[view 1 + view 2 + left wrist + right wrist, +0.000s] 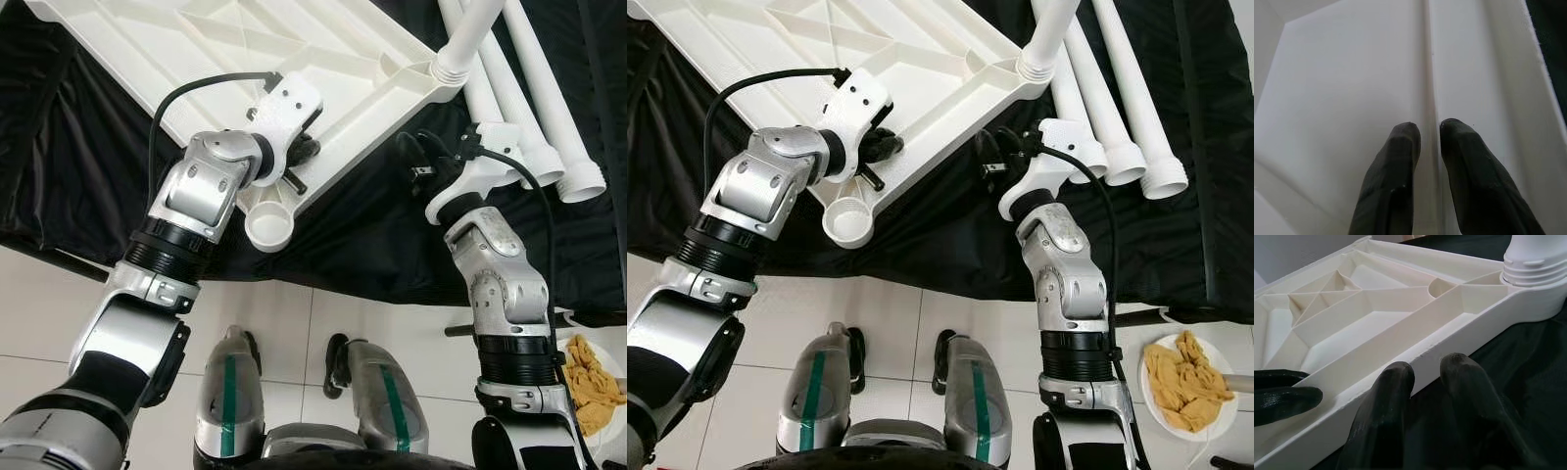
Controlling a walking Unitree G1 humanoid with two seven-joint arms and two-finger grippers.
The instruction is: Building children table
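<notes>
The white plastic tabletop (245, 59) is lying upside down on a black cloth (372, 245), its ribbed underside facing up. One white leg (470, 39) is already standing in the right-hand corner socket, looking screwed in at its threaded collar. The near corner socket (268, 227) is sitting empty, an open round cup at the near edge. At least three loose legs (544, 108) are lying side by side on the cloth to the far right, threaded ends toward the robot. So the build is looking early: one leg in, the rest waiting, and the table yet to be turned upright.

The left gripper (299, 157) is reaching over the near edge of the tabletop, just beyond the empty socket; in the left wrist view its fingers (1396, 161) are standing narrow, straddling a thin rib, and are seemingly pinching it. The right gripper (419, 155) is hovering low over the cloth just beside the tabletop's edge, near the fitted leg; its fingers (1386, 396) are narrowly parted and carrying nothing.

As for containers, a white plate (1156, 406) is sitting on the tiled floor (323, 313) at the near right, holding a crumpled yellow cloth (1181, 382).
</notes>
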